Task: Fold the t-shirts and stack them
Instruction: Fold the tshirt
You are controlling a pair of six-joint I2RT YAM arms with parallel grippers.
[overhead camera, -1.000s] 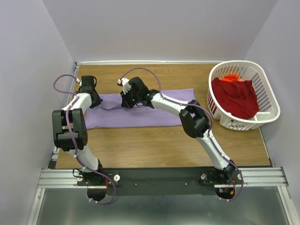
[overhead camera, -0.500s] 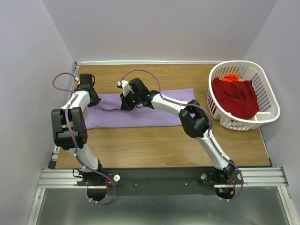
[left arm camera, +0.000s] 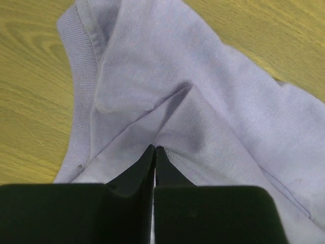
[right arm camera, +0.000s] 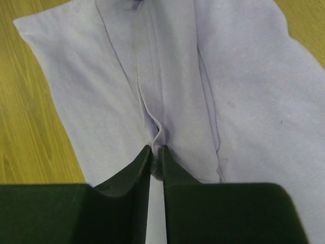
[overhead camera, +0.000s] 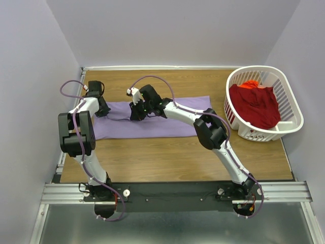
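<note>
- Lavender t-shirt [overhead camera: 157,124] spread flat across the far half of the wooden table [overhead camera: 167,157].
- Left gripper [left arm camera: 155,148] near the shirt's ribbed edge, jaws clenched on a raised ridge of cloth.
- Right gripper [right arm camera: 156,148] near mid-shirt, jaws narrowly parted, pinching a seam fold.
- Deep red t-shirt [overhead camera: 256,104] heaped in the white basket [overhead camera: 290,127], far right.

No readable text, label, brand or number — not in any view
</note>
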